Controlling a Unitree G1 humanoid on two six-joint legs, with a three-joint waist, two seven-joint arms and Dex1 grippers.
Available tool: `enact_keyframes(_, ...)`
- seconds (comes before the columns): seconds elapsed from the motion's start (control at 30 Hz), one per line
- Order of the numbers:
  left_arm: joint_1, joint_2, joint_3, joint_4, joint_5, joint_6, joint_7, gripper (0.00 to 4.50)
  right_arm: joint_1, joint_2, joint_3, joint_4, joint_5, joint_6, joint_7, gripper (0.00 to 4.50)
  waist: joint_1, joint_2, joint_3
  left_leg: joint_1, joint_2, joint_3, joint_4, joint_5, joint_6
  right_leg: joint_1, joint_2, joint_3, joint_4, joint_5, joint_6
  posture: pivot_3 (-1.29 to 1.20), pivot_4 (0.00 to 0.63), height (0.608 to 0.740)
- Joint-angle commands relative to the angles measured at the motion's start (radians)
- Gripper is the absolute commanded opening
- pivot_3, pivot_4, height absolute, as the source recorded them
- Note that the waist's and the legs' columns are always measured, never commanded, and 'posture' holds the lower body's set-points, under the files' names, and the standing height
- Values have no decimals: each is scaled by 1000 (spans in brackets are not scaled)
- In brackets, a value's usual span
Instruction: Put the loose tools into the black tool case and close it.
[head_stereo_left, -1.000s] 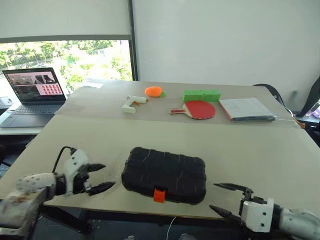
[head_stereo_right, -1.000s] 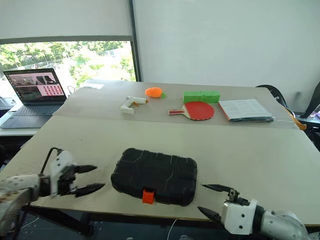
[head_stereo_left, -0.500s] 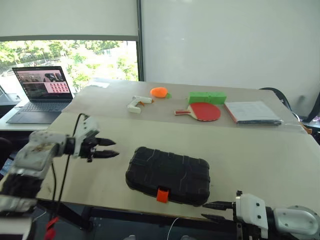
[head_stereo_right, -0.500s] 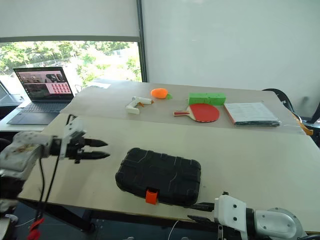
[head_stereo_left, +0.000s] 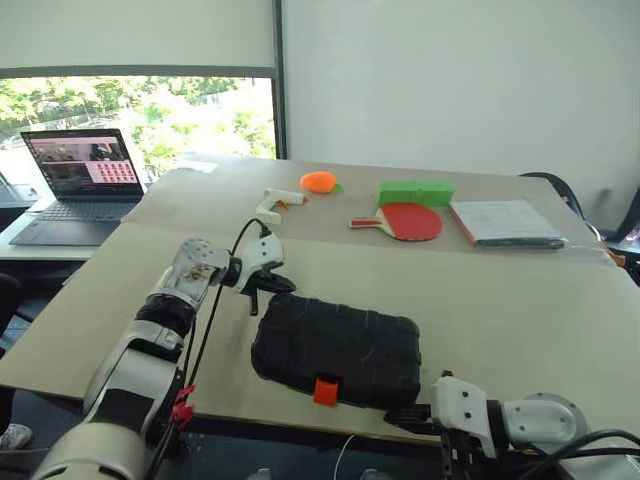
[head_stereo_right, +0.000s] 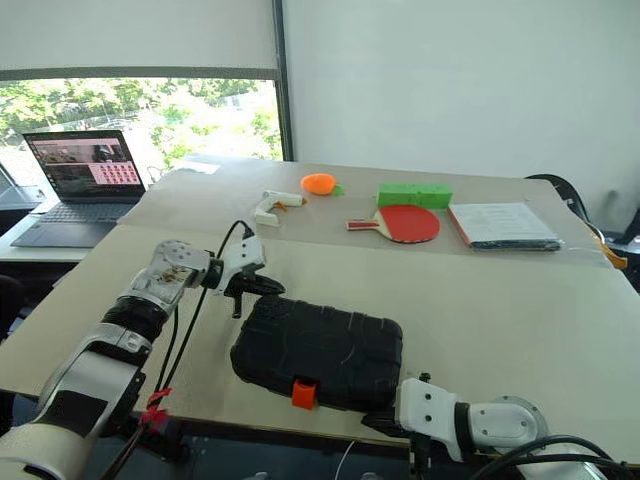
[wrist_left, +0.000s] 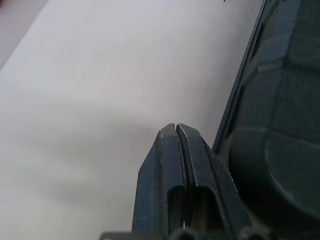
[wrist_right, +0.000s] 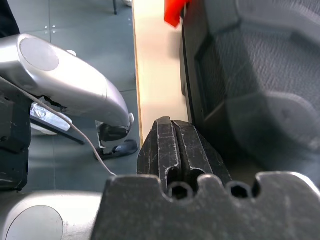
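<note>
**Both tools clenched empty beside the shut case**

Left eye view: one black tool case (head_stereo_left: 337, 347), moulded plastic with a ribbed, rounded lid and a small orange latch (head_stereo_left: 324, 390) on its near edge, lies shut on the pale, matte tabletop (head_stereo_left: 520, 300); the left tool (head_stereo_left: 274, 285), two black fingers pressed together on nothing, sits just beside the case's far left corner; the right tool (head_stereo_left: 400, 418), likewise clenched and empty, is at the near right corner by the tabletop's edge; on the far half lie one white glue gun (head_stereo_left: 272, 204), one orange rounded object (head_stereo_left: 319, 182), one green block (head_stereo_left: 415, 192), one red paddle (head_stereo_left: 400, 220) and one flat booklet (head_stereo_left: 505, 222); one open laptop (head_stereo_left: 75, 180) stands on a side desk.

Right eye view: the same layout; the case is between the two tools, the latch facing the near edge.

Left wrist view: the two fingers (wrist_left: 170, 185) meet with no gap, smooth dark plastic with angular tips; the case's textured wall (wrist_left: 280, 130) rises right beside them over bare tabletop; whether they touch it I cannot tell.

Right wrist view: the fingers (wrist_right: 172, 150) are closed flat together, scuffed and ridged; the case's grainy side (wrist_right: 250, 90) is just beside them, the latch further along.
</note>
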Motion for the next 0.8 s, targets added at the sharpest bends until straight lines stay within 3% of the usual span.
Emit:
enact_keyframes(0.03,23,24,-7,-96,-25,47,-143,68,-67,19,-52,48,-21,4,-36,0,-9,0,0,-1,0,0,1,0,0,-1,0,0,0,0,0,0,150,736)
enact_keyframes(0.13,99,96,-34,-195,-11,46,-243,68,-107,22,-86,92,-24,6,-39,0,-14,0,0,-2,0,-1,1,0,0,-2,0,0,1,1,0,0,150,736)
enact_keyframes(0.33,108,129,54,-240,-36,107,-151,68,-103,13,-105,89,4,10,3,0,-7,0,0,-2,1,-2,1,0,0,-2,1,-1,1,1,-1,0,150,736)
enact_keyframes(0.43,43,115,124,-264,-99,216,-120,68,-56,2,-117,33,54,32,43,0,4,0,0,-6,0,-4,6,0,0,-3,0,-4,1,1,0,0,150,736)
enact_keyframes(0.53,-21,94,168,-386,-223,435,-180,68,-15,-14,-130,-6,93,52,81,0,12,0,0,-8,0,-5,8,0,0,-2,0,-4,0,2,2,0,150,736)
enact_keyframes(0.63,-7,92,105,-548,-273,551,-258,68,-13,-21,-123,-13,101,59,99,0,9,1,0,-7,-1,-4,8,0,0,-1,-1,-3,0,3,4,0,150,736)
enact_keyframes(0.8,74,79,-53,-688,-223,500,-312,68,-56,-8,-99,-19,114,93,101,0,-8,3,-2,-4,-1,-4,7,0,0,0,0,-2,1,3,3,0,150,736)
